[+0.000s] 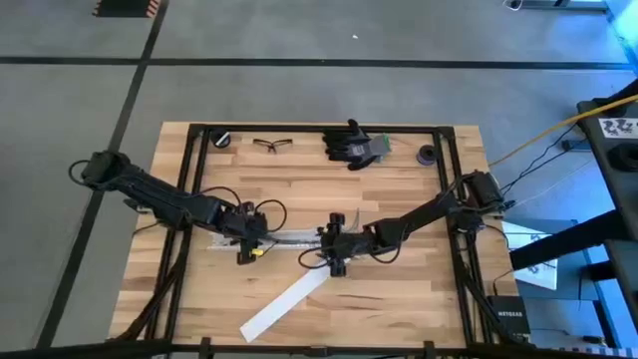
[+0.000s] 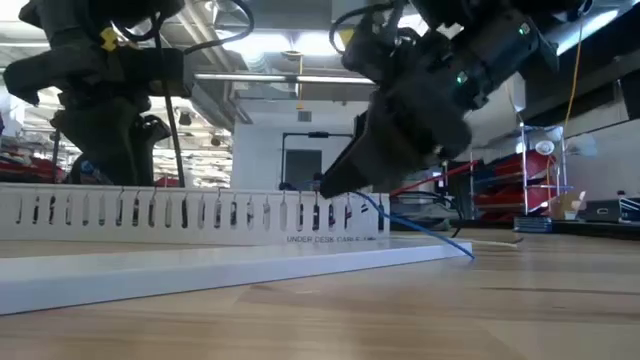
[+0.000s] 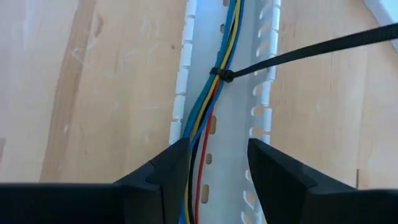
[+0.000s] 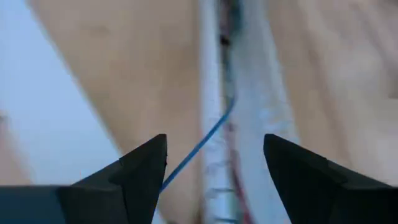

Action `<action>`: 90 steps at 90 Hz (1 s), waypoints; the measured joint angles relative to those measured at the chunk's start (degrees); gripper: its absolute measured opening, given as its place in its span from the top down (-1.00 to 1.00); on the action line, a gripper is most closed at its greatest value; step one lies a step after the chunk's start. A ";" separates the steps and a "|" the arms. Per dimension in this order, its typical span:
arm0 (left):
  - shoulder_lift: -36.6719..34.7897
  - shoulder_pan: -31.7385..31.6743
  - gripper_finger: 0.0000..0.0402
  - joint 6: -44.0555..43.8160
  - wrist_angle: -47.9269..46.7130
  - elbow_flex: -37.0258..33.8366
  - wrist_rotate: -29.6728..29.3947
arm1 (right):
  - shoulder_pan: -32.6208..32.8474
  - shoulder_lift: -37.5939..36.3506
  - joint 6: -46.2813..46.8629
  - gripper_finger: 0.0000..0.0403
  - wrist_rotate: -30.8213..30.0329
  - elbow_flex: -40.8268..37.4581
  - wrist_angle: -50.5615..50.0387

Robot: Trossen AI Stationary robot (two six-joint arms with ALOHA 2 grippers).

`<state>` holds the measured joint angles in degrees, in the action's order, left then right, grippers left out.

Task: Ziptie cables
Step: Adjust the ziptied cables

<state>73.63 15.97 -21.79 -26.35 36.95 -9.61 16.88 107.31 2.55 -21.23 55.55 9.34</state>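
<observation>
The cables [image 3: 214,99], blue, yellow and red wires, lie along the floor of a slotted white channel [image 1: 289,237] at mid-table. A black ziptie [image 3: 221,74] is looped round them, and its tail [image 3: 323,45] sticks out over the channel wall. My left gripper [image 3: 217,149] is open at the channel's left end [image 1: 247,244], one finger on each side of the cables. My right gripper [image 4: 214,149] is open at the channel's right end [image 1: 332,244]. There a single blue wire [image 2: 425,228] strays out onto the table. My left gripper comes down slanting along the channel with the cables running between its fingers [image 3: 177,163]. I cannot tell whether either finger touches the wires or the channel walls.
A flat white cover strip [image 1: 284,309] lies slanted near the front edge. Black gloves [image 1: 354,145], safety glasses [image 1: 271,146] and two small round black objects [image 1: 221,140] [image 1: 427,155] sit along the far edge. A black frame [image 1: 199,170] borders the tabletop.
</observation>
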 joint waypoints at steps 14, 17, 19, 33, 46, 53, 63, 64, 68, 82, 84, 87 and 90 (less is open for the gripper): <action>0.01 0.00 0.26 1.23 0.15 0.00 -0.20 | 0.00 0.00 -2.06 -0.05 -2.36 -0.02 -2.36; 0.02 0.00 0.26 1.23 0.16 0.00 -0.19 | 0.00 -0.01 -2.67 0.01 -2.40 -0.02 -2.19; 0.02 0.00 0.26 1.22 0.13 0.00 -0.19 | 0.00 -0.17 -2.91 0.05 -2.39 -0.02 -2.10; 0.02 0.00 0.26 1.23 0.09 0.00 -0.19 | 0.00 -2.49 -3.49 0.36 -2.33 0.00 -3.31; 0.02 0.00 0.26 1.36 0.04 0.00 -0.17 | -0.02 -5.20 -2.82 0.63 -1.16 -0.02 -5.49; 0.02 0.00 0.26 2.75 -0.02 0.00 -0.14 | -0.06 -6.98 -2.88 0.74 -0.87 0.01 -6.90; 0.02 0.00 0.26 2.76 -0.01 0.00 -0.08 | -1.12 -7.23 -3.95 0.89 -1.40 -0.01 -8.51; 0.02 0.00 0.26 2.76 0.00 0.00 -0.08 | -1.29 -7.23 -4.08 0.90 -1.49 -0.03 -8.56; 0.02 0.00 0.26 2.73 -0.02 0.00 -0.08 | -1.83 -7.23 -4.82 0.95 -1.66 -0.04 -8.43; 0.02 0.00 0.26 2.23 -0.02 0.00 -0.05 | -4.01 -7.23 -7.54 0.96 -1.68 -0.01 -8.50; 0.02 0.00 0.26 2.19 -0.01 0.00 -0.05 | -4.27 -7.23 -7.49 0.96 -1.67 0.00 -8.41; 0.02 0.00 0.26 2.11 0.00 0.00 -0.04 | -4.67 -7.23 -7.43 0.95 -1.47 0.00 -8.40; 0.02 0.00 0.26 2.10 0.00 0.00 -0.04 | -5.00 -7.23 -7.43 0.94 -0.71 0.00 -8.69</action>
<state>73.65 15.97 -19.69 -26.35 36.95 -9.65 11.88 100.07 -4.89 -21.94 55.55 0.65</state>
